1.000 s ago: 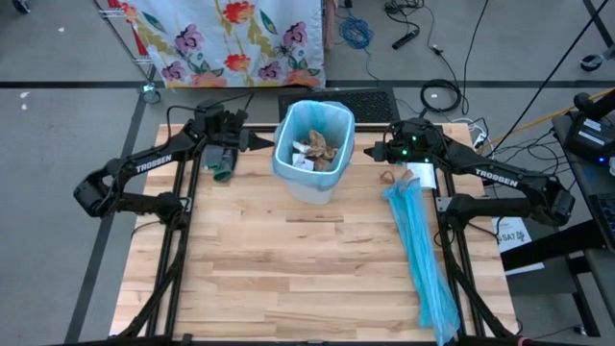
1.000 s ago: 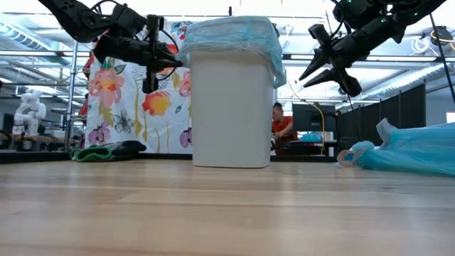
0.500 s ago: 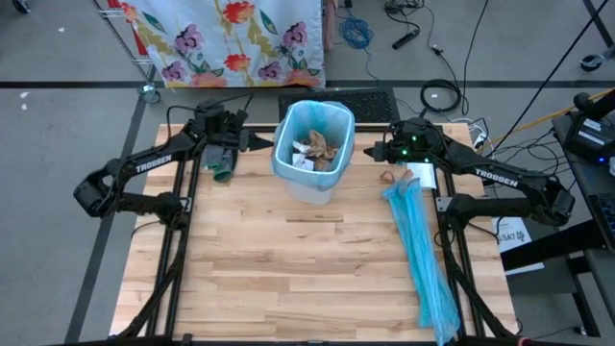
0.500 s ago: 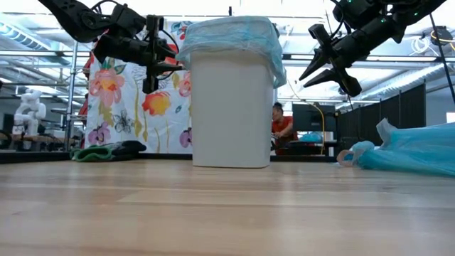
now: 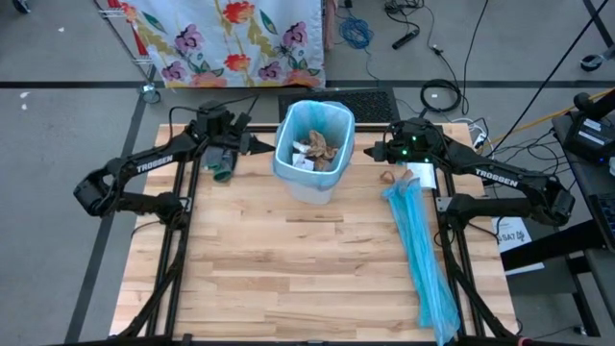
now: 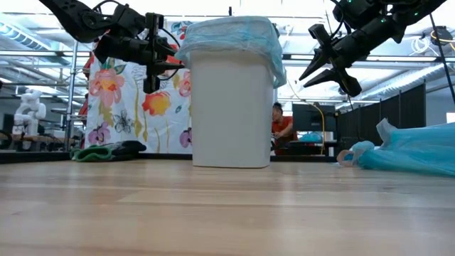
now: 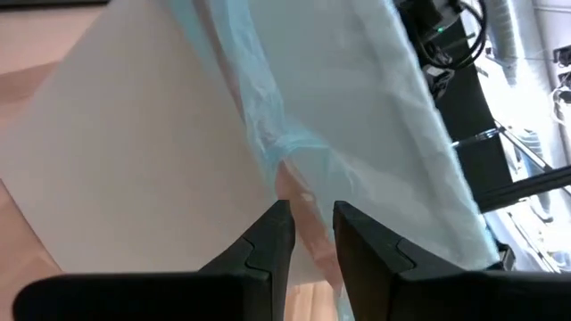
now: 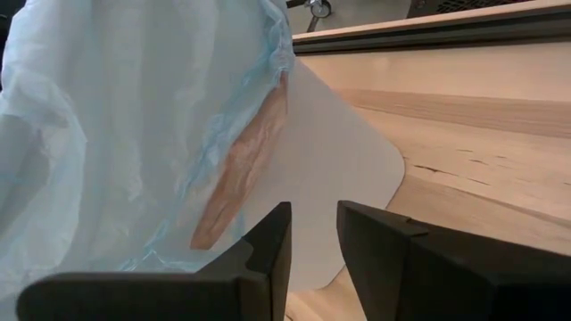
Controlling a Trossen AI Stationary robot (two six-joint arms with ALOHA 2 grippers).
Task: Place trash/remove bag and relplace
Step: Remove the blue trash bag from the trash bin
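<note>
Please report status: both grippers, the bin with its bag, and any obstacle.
Left gripper open at bin's left rim. Right gripper open at its right rim. Bag still fitted, trash inside. No obstacle seen.

Light: bright, even, overhead.
Glare: ceiling lights (image 6: pixel 14 32) washed out.
Blur: near tabletop (image 6: pixel 227 220) soft.

Hidden and cut-off parts

The trash (image 5: pixel 317 150) in the bin (image 5: pixel 288 173) shows only its top layer from above; the low view hides it behind the wall. The blue plastic sheets (image 5: pixel 423 259) run off the high view's bottom edge.
</note>
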